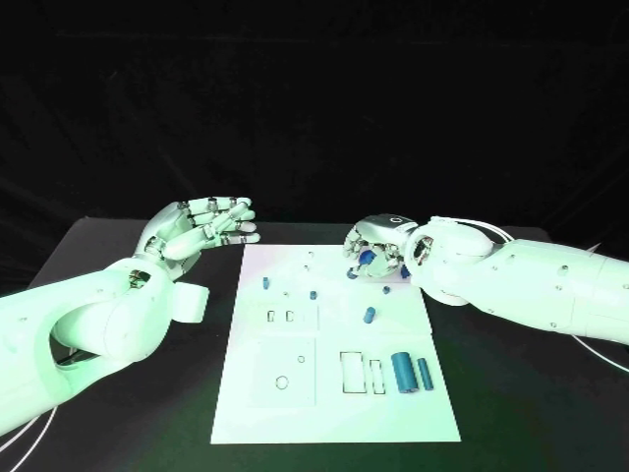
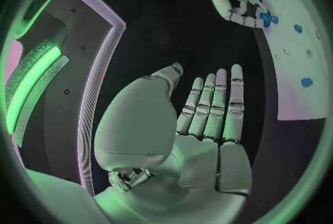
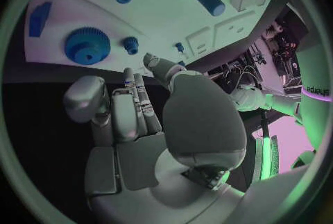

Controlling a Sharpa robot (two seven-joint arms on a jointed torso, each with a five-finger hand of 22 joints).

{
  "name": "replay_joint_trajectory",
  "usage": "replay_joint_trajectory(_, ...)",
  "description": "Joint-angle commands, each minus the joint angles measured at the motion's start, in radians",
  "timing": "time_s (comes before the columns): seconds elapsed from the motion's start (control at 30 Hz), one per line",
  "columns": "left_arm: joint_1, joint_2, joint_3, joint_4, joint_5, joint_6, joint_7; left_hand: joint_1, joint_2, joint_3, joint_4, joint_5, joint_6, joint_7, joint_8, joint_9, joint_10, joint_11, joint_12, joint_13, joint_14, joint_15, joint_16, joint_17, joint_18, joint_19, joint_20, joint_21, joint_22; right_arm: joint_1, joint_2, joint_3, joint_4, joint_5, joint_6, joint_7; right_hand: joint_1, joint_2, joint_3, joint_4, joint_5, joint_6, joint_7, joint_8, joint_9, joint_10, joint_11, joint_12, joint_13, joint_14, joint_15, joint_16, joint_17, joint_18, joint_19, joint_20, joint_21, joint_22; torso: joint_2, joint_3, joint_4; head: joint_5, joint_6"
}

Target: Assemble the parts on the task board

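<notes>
The white task board (image 1: 329, 393) lies in the middle of the black table. My right hand (image 1: 378, 246) hovers over its far right corner, fingers pointing down at a blue gear (image 3: 87, 45) that stands on the board just beyond the fingertips (image 3: 135, 88). Nothing lies between thumb and fingers. My left hand (image 1: 208, 224) is raised off the board's far left corner, palm open and fingers (image 2: 211, 104) stretched out, holding nothing. Small blue pegs (image 1: 265, 282) (image 1: 312, 293) and a short blue cylinder (image 1: 370, 315) stand on the board's far half.
Two larger blue cylinders (image 1: 403, 373) (image 1: 424, 373) lie side by side at the board's near right, beside rectangular slots (image 1: 353, 373). A blue block (image 3: 39, 18) sits at the board's edge near the gear. Bare black table (image 1: 542, 403) flanks the board.
</notes>
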Motion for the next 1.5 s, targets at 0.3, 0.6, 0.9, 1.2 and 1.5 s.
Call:
replay_joint_trajectory(0.3,0.007,-0.005,0.002,0.005,0.016,0.009,0.014,-0.010,0.002,-0.012,0.013,-0.004,-0.006,0.041,0.004,0.000,-0.003,0.007,-0.009,-0.002,-0.026,0.004,0.028,0.014,0.008,-0.011,0.002,0.004,0.001,-0.009,0.003,0.000,-0.014,-0.057,0.078,-0.041,0.002,-0.003,-0.012,0.004,0.001,0.000,-0.001,-0.002,0.008,-0.004,-0.003,-0.001,0.007,0.038,0.008,0.020,0.015,-0.017,0.002,0.005,0.036,0.043,0.016,-0.0005,0.0040,0.001,0.005)
replay_joint_trajectory(0.6,0.008,-0.006,0.002,0.003,0.024,0.001,0.016,-0.014,0.009,-0.015,0.021,-0.003,-0.008,0.042,0.004,-0.001,-0.007,0.008,-0.012,-0.003,-0.041,0.005,0.040,0.020,0.008,-0.014,0.003,0.006,0.001,-0.013,0.004,0.000,-0.018,-0.046,0.067,-0.044,0.006,0.012,-0.002,0.010,0.002,0.010,-0.001,0.004,0.017,0.018,-0.004,0.004,0.018,0.040,0.007,0.037,0.028,-0.030,0.018,0.006,0.111,0.137,0.023,-0.0008,0.0053,0.001,0.008)
replay_joint_trajectory(0.9,0.009,-0.008,0.002,0.003,0.025,-0.003,0.017,-0.013,0.012,-0.016,0.023,-0.003,-0.011,0.043,0.004,-0.001,-0.013,0.010,-0.015,-0.004,-0.051,0.007,0.047,0.024,0.008,-0.016,0.004,0.006,0.002,-0.014,0.008,0.000,-0.017,-0.034,0.051,-0.042,0.003,0.021,0.013,0.019,0.002,0.016,-0.003,0.007,0.023,0.036,-0.006,0.004,0.023,0.039,0.006,0.043,0.028,-0.032,0.018,0.006,0.132,0.162,0.028,-0.0010,0.0076,0.000,0.011)
replay_joint_trajectory(1.2,0.009,-0.007,0.002,0.000,0.025,0.003,0.014,-0.011,0.013,-0.017,0.023,-0.003,-0.012,0.044,0.004,-0.001,-0.015,0.011,-0.016,-0.004,-0.055,0.008,0.050,0.025,0.008,-0.017,0.005,0.007,0.002,-0.014,0.012,0.000,-0.013,-0.029,0.011,-0.042,-0.005,0.024,0.025,0.028,0.001,0.020,-0.005,0.010,0.030,0.059,-0.010,0.006,0.027,0.039,0.003,0.049,0.030,-0.039,0.025,0.005,0.166,0.207,0.033,-0.0013,0.0082,-0.001,0.012)
replay_joint_trajectory(1.5,0.010,-0.008,0.002,-0.003,0.025,0.006,0.010,-0.007,0.014,-0.017,0.021,-0.003,-0.013,0.045,0.004,-0.001,-0.015,0.011,-0.016,-0.004,-0.057,0.007,0.058,0.029,0.009,-0.013,0.004,0.011,0.004,-0.014,0.013,0.000,-0.007,-0.029,0.008,-0.049,-0.008,0.023,0.034,0.033,0.001,0.026,-0.008,0.015,0.037,0.080,-0.014,0.007,0.031,0.039,0.000,0.056,0.033,-0.046,0.034,0.003,0.199,0.250,0.037,-0.0022,0.0095,-0.002,0.017)
